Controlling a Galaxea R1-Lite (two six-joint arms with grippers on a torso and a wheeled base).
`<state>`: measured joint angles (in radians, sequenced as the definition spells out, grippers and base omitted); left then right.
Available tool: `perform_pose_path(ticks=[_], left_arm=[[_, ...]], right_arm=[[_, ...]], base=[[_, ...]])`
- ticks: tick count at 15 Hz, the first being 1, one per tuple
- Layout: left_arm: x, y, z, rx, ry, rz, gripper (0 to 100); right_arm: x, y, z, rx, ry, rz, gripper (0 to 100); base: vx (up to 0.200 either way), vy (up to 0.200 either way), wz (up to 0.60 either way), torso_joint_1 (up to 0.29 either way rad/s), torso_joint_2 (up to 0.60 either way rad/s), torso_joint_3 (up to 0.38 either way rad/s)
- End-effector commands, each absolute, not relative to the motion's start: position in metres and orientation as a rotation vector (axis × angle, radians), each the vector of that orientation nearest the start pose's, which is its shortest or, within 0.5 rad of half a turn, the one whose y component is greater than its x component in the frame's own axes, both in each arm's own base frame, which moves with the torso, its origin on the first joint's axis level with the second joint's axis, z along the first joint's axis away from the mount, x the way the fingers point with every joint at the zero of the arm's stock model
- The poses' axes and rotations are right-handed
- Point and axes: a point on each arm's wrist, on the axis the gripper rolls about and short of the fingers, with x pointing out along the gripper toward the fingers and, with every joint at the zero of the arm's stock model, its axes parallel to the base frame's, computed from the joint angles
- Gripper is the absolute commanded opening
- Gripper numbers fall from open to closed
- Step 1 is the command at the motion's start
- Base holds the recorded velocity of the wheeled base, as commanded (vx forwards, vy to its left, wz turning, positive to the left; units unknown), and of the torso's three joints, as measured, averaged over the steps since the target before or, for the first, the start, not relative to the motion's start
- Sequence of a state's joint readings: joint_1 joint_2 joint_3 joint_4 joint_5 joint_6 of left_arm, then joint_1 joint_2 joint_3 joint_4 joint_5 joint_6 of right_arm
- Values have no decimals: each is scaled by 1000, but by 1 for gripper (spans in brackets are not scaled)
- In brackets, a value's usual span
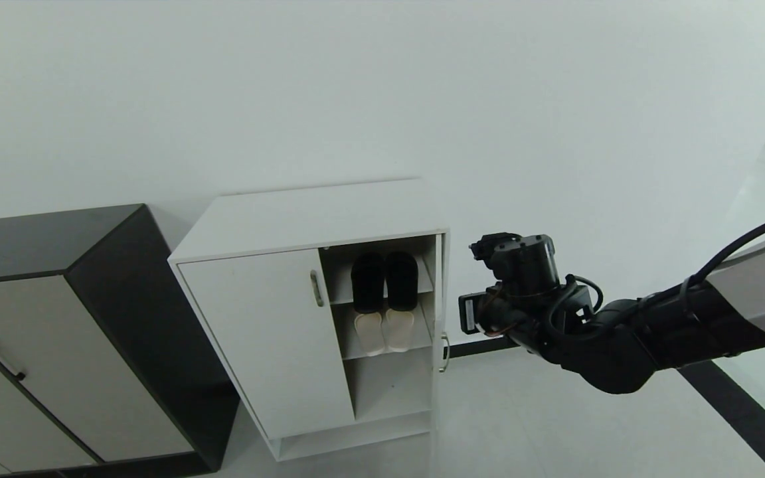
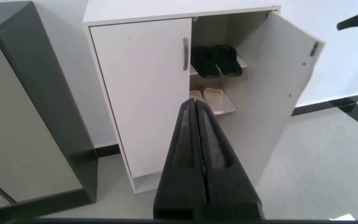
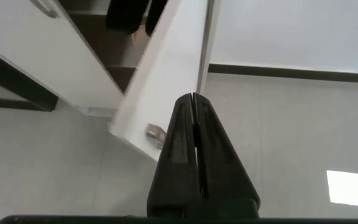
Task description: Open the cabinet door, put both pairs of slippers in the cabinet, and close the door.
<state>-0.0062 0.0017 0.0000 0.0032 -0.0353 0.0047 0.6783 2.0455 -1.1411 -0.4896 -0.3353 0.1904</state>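
the white cabinet [image 1: 303, 212] stood in the middle of the head view against the wall. its left door [image 1: 263, 338] was shut and its right door [image 1: 440, 299] was swung wide, seen edge-on just right of centre. inside, the black slippers [image 1: 384, 280] sat side by side on the top shelf, with the cream slippers [image 1: 384, 330] on the shelf below.

the right arm lay across the right half of the frame, its wrist level with the open door, near it but apart. the right gripper [image 3: 194, 99] had its fingers pressed together with nothing between them, close to the door's outer face and its metal handle [image 3: 155, 132]. the left gripper [image 2: 196, 102] was likewise closed on nothing, held back from the cabinet and facing its front. a dark cabinet [image 1: 24, 245] stood at the left of the frame, just beside the white one.
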Motion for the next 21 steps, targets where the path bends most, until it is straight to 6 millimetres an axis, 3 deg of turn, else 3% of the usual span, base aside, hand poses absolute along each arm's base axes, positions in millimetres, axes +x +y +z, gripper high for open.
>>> perform_pose_path(ticks=[1,5,14,21], left_arm=[[-23,-1,75,5,6,-41,0],[-23,-1,75,5,6,-41,0],[-23,-1,75,5,6,-41,0],[-23,-1,75,5,6,-41,0]], right_arm=[[300,244,146,-8,371,331,0],[283,251,147,-13,369,378,0],[280,250,138,-28,374,378,0],[266,212,122,-126,370,293,0]], base=[[0,0,0,0,0,0],[0,0,0,0,0,0],[0,0,533,1,2,3],[0,0,0,0,0,0]])
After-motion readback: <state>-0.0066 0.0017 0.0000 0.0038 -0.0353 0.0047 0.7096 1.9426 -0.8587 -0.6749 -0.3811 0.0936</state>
